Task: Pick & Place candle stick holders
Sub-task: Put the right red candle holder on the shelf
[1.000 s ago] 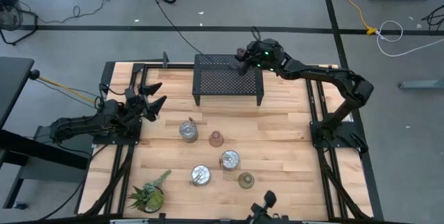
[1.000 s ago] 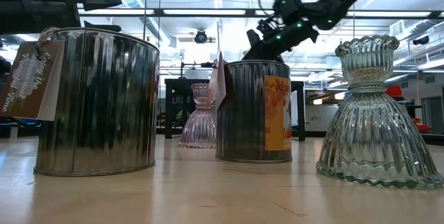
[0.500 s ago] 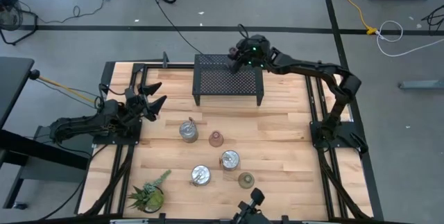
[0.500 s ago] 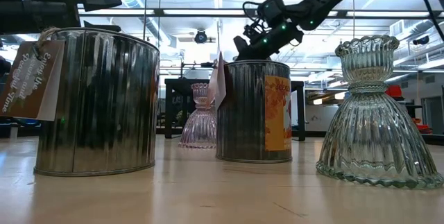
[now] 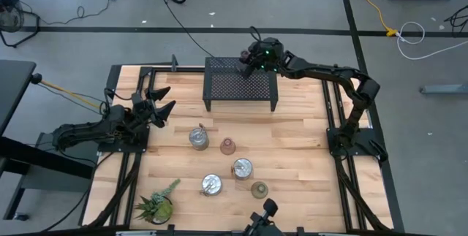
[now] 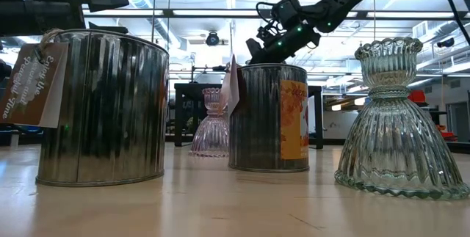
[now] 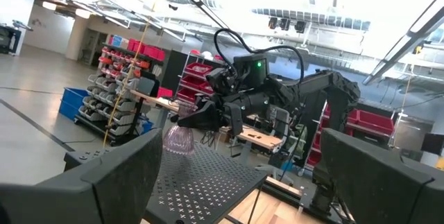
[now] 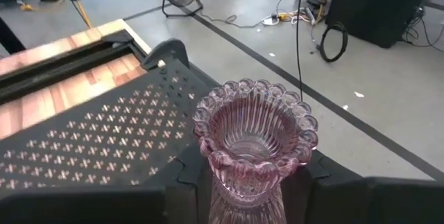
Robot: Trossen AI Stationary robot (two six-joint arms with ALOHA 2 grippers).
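Observation:
My right gripper (image 5: 252, 62) is shut on a pink ribbed glass candle stick holder (image 8: 253, 137) over the middle of the black mesh rack's far edge. The holder also shows in the left wrist view (image 7: 179, 138). My left gripper (image 5: 157, 104) waits open and empty at the table's left side. On the table stand three shiny tin holders (image 5: 198, 137) (image 5: 242, 168) (image 5: 211, 185), a pinkish cup (image 5: 227, 146) and an olive cup (image 5: 259, 189). My right gripper pinches the pink holder between its two fingers at the narrow waist below the flared rim (image 8: 239, 182). The holder stands upright, its mouth up. Its foot is hidden by the fingers (image 8: 173, 196), so I cannot tell whether it rests on the rack.
A spiky green potted plant (image 5: 155, 207) stands at the near left corner. The rack's mesh top (image 8: 104, 141) is bare on its left part. Bare wood lies between the rack and the holders and along the table's right side (image 5: 303, 148).
My right gripper has carried the pink holder a little toward the table's left and far edge, over the middle of the rack's far edge, and has then kept still. The holder has stayed upright in the hold.

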